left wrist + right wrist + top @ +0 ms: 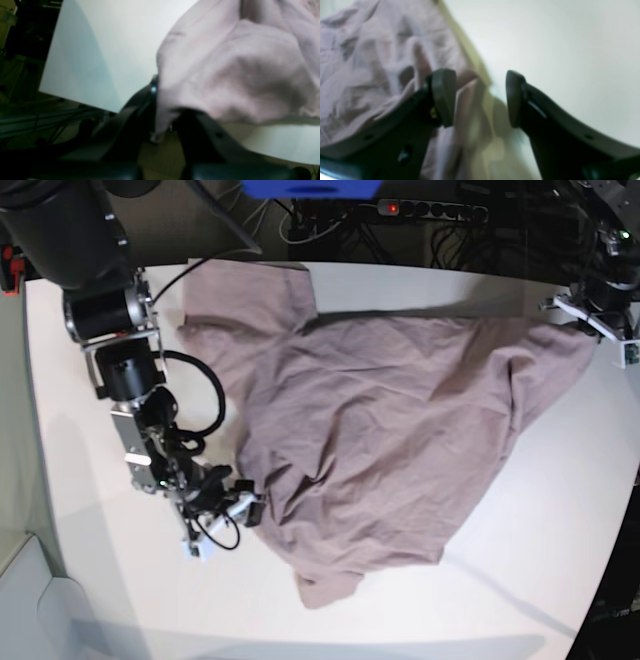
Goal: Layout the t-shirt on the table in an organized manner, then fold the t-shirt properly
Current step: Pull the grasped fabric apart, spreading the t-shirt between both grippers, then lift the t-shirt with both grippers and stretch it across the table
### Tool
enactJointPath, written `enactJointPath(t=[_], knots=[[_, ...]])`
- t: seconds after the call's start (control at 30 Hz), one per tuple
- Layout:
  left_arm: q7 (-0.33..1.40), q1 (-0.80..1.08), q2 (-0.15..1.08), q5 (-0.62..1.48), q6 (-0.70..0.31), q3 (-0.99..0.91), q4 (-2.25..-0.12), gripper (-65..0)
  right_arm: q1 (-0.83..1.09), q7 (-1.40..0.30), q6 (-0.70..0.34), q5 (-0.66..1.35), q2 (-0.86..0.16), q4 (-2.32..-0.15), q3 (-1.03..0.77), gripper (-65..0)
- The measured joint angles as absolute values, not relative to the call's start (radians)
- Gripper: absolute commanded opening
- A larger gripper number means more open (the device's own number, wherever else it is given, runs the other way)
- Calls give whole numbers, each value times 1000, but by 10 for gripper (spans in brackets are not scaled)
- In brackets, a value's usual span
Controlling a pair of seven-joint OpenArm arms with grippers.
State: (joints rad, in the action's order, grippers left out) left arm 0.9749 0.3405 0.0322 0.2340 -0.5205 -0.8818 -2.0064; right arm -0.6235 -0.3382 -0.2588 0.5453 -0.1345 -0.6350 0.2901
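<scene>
T-shirt (390,430) lay spread and wrinkled across table (560,510), one corner lifted toward far right edge; my left gripper (160,125) clamped on that corner; my right gripper (481,97) spread apart beside near hem, gripping nothing

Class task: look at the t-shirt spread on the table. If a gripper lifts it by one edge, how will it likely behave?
The t-shirt is probably floppy: it lies wrinkled, and where the left gripper pinches a corner it drapes in folds. It likely slides easily on the smooth table. It seems light, so dragging should shift the whole cloth.
</scene>
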Motion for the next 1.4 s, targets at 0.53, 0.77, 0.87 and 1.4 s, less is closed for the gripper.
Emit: enactJointPath(t=[0.53,0.77,0.87,1.4], knots=[[975,343,33,233,-521,-882,-2006,-646,-582,-318,-265,548,-75,-635,309,-575],[974,340,35,250,-523,-926,-2006,-646,-590,-323,-265,550,-99,-641,303,-650],[976,339,43,231,-521,-1010,-2006,-646,-603,-339,-265,551,-149,-679,277,-650],[986,336,99,362,-528,-1135,-2007,-646,-616,-336,-269,555,-252,-746,88,-650]])
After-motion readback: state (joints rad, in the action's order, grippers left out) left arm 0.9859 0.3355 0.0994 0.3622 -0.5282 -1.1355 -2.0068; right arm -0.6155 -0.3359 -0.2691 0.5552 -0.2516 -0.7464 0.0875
